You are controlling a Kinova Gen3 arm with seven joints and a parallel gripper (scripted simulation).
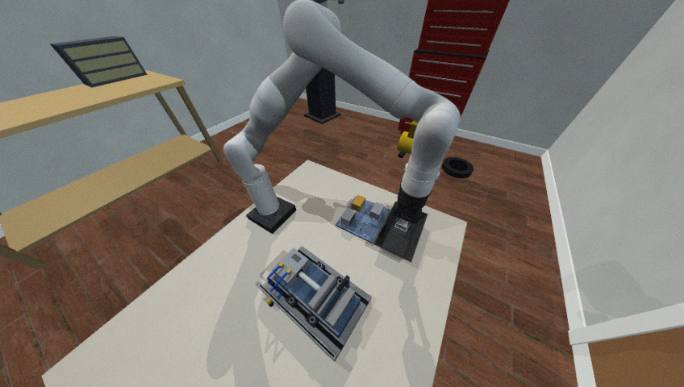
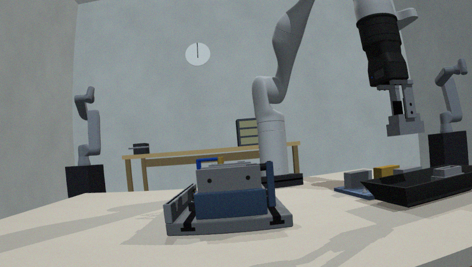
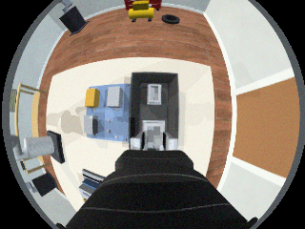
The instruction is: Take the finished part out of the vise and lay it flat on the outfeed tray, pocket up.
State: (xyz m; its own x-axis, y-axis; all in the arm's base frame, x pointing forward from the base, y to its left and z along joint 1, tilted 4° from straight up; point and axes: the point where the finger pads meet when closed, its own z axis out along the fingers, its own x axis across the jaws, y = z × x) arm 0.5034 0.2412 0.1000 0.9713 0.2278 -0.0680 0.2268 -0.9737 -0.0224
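My gripper [image 2: 403,114] is shut on the finished part [image 2: 404,125], a grey block, and holds it well above the black outfeed tray [image 2: 421,185]. In the wrist view the held part [image 3: 154,135] hangs over the near half of the tray [image 3: 154,103]. A second grey part with a pocket [image 2: 447,170] lies on the tray floor toward its far end. The vise [image 1: 314,293] stands at the table's middle with nothing between its jaws; it also shows in the exterior view [image 2: 228,194]. The tray in the top view [image 1: 402,235] lies right under the wrist.
A blue fixture plate [image 1: 360,218] with grey blocks and a yellow block [image 1: 357,202] lies just left of the tray. The arm's base [image 1: 271,215] stands at the table's back left. A wooden shelf bench [image 1: 86,139] stands off the table to the left.
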